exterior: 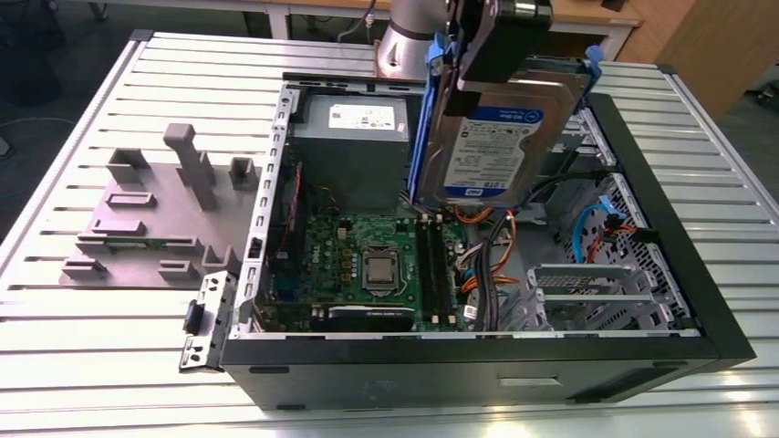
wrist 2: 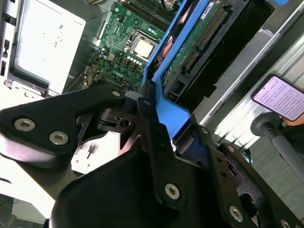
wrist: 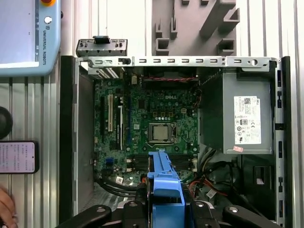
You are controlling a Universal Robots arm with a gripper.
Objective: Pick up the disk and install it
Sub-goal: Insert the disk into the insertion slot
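Printed label (exterior: 487,153) on disk (exterior: 521,96); printed sticker (wrist: 247,121) on power supply box (wrist: 219,118).

One open black computer case (exterior: 487,374), one blue-edged silver disk (exterior: 490,151), one grey power supply box (exterior: 353,137), one grey plastic fixture (exterior: 134,228).

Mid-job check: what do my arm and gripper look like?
The silver-grey metal arm is a smooth rounded cylinder. The matte black gripper is built of flat angular link plates fastened with round silver screws.
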